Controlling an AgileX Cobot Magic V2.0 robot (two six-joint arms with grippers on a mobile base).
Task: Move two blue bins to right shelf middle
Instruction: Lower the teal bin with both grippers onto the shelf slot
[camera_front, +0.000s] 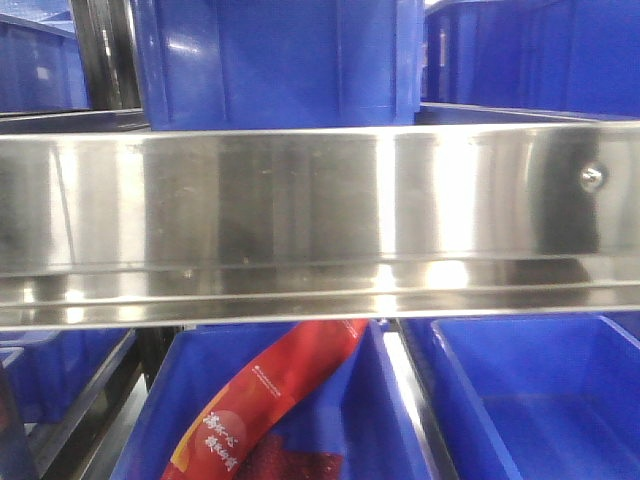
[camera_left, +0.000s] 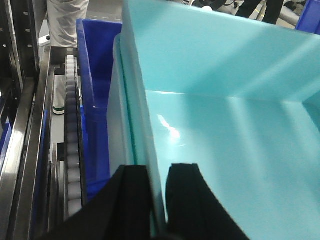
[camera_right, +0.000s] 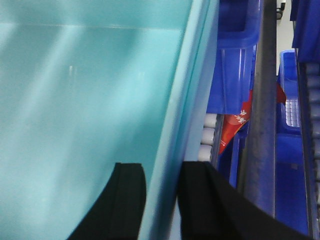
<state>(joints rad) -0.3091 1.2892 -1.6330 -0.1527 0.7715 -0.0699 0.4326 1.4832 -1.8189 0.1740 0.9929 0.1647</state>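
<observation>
Both claws grip the pale blue bin by its side walls, near the steel shelf.

The left gripper (camera_left: 159, 200) pinches the pale blue bin (camera_left: 225, 125) at its left wall, the rim running toward 12 o'clock between the black fingers (camera_left: 131, 205). The right gripper (camera_right: 162, 200) clamps the bin's right wall likewise. A dark blue crate (camera_left: 95, 75) sits at 10 o'clock. The steel shelf rail (camera_front: 300, 200) fills the front view, with a red packet (camera_front: 270, 400) in a crate below it.
</observation>
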